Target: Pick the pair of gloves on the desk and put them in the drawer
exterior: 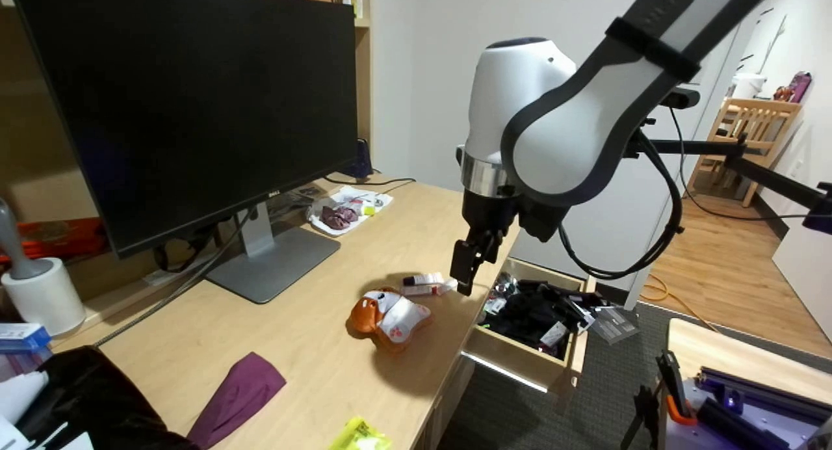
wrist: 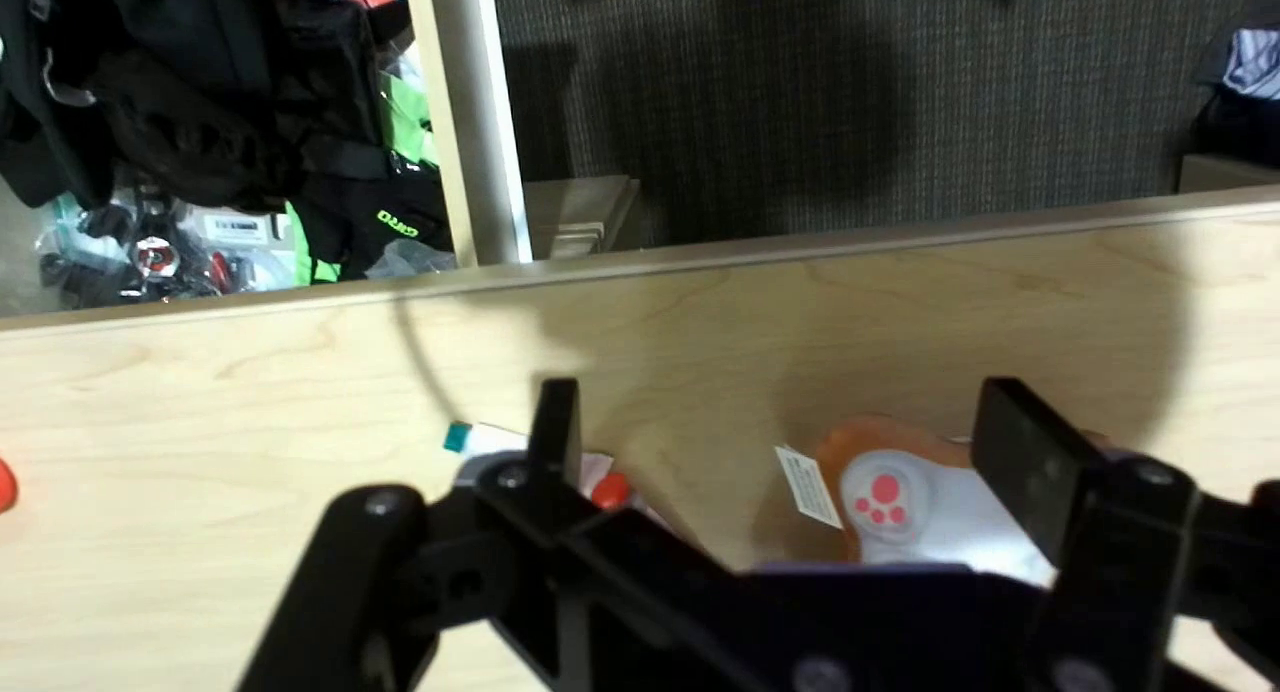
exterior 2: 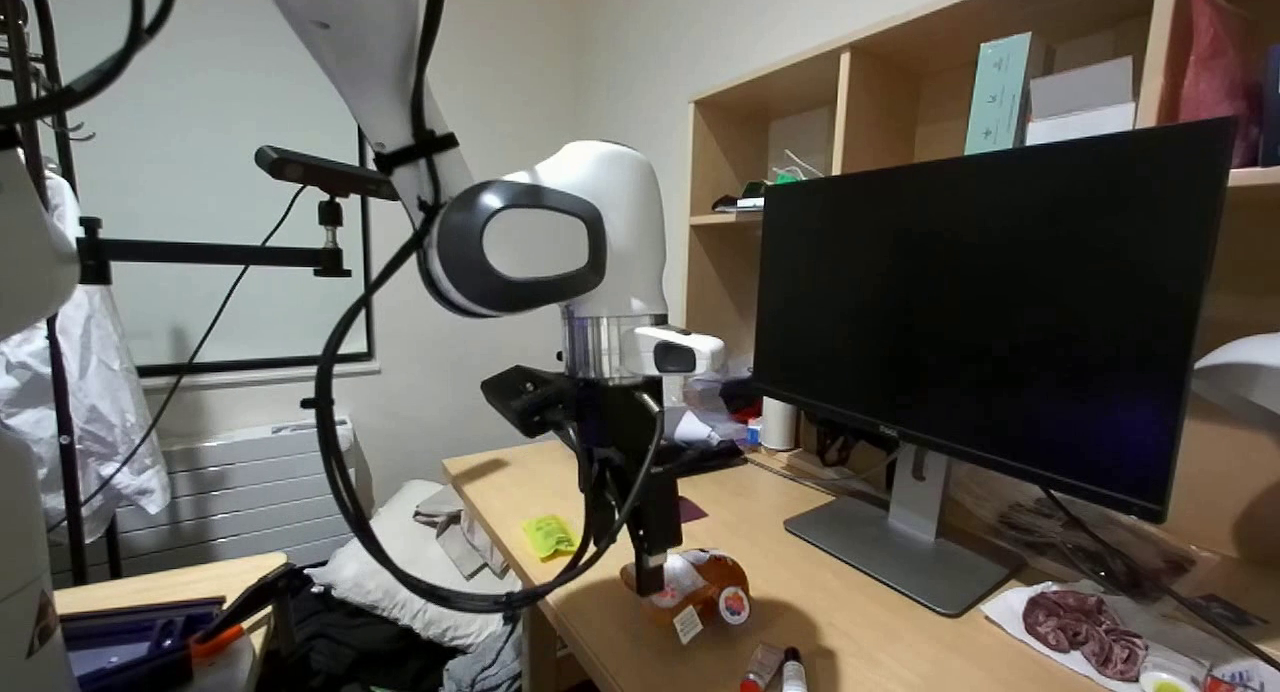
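Note:
I make out no gloves on the desk (exterior: 325,346) in these frames. The drawer (exterior: 520,359) stands pulled out beside the desk, and it also shows in the wrist view (wrist: 453,122). It holds a heap of black cloth items (exterior: 530,313) and plastic packets. One black item (wrist: 385,207) there carries green "GIRO" lettering; I cannot tell whether it is a glove. My gripper (wrist: 780,397) is open and empty, with its fingers wide apart above the desk. It also shows in both exterior views (exterior: 469,277) (exterior 2: 648,562), pointing down near the desk's drawer-side edge.
A shiny orange-and-white dog-shaped thing (exterior: 396,317) lies below and beside the gripper. Two small tubes (exterior: 422,284) lie near it. A purple cloth (exterior: 237,398), a yellow packet (exterior 2: 548,537) and a white tray (exterior: 383,206) lie on the desk. A large monitor (exterior 2: 980,312) stands behind.

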`<state>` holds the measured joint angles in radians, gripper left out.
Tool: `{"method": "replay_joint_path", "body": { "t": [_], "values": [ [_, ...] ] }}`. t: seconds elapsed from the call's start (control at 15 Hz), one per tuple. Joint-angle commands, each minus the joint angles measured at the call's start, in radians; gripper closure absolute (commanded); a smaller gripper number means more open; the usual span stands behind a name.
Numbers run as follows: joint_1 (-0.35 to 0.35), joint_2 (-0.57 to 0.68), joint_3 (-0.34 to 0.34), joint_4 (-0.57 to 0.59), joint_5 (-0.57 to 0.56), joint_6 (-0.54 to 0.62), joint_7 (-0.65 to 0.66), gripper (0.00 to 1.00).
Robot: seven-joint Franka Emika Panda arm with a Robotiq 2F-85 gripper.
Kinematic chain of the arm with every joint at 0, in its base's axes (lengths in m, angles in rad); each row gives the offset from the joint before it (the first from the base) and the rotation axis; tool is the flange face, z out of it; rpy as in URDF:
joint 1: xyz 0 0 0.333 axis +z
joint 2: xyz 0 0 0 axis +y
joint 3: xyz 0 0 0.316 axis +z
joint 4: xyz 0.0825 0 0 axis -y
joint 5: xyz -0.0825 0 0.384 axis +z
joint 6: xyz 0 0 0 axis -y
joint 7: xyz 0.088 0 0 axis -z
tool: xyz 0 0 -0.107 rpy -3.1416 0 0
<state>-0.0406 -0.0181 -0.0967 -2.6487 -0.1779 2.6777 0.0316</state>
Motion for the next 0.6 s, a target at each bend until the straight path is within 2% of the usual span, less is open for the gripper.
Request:
{"method": "replay_joint_path", "body": {
  "t": [0.0,0.33,0.4,0.53],
  "values": [
    [0.022,-0.047,0.049,0.035,0.04,-0.089,0.01,0.0],
    [0.028,-0.045,0.065,0.069,0.117,-0.181,-0.046,0.0],
    [0.022,-0.035,0.068,0.064,0.068,-0.14,-0.003,0.0],
    [0.023,-0.035,0.067,0.066,0.089,-0.153,-0.012,0.0]
  ]
}}
